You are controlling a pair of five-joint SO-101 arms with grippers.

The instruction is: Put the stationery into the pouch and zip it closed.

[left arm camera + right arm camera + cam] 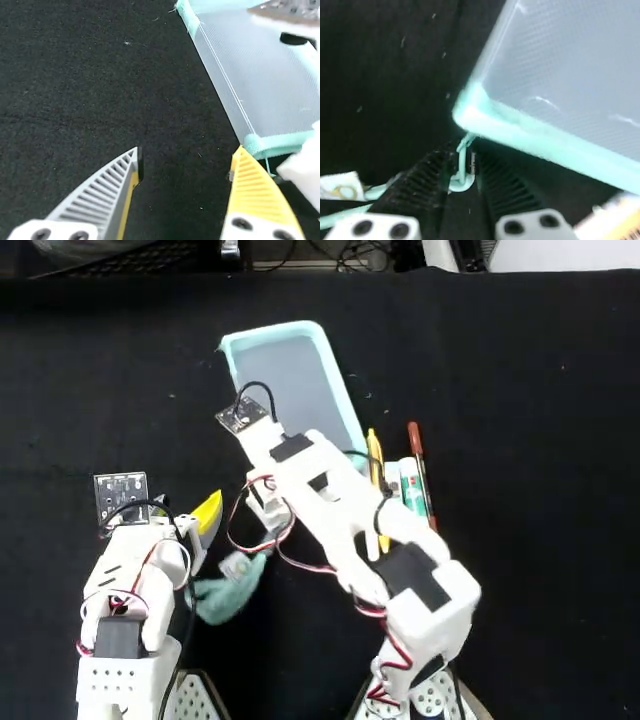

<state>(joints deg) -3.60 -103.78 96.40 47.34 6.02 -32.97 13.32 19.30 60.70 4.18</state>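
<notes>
High view: pouch [290, 375] flat on black cloth [520, 390], long axis slanting far-left to near-right, near end hidden under the outstretched right arm [340, 510]; pens [415, 465] just beside it. Left wrist view: left gripper [187, 155] spread wide, holding nothing, low over cloth by a pouch corner. Right wrist view: right gripper [462, 160] pinched together on a thin teal cord [461, 172] at a blurred pouch corner.

Bare black tabletop [120, 390] lay left of the pouch [290, 370]; the right arm [340, 510] crossed its near end, and pens [408, 485] lay just beside its right edge, blocking approach there.
</notes>
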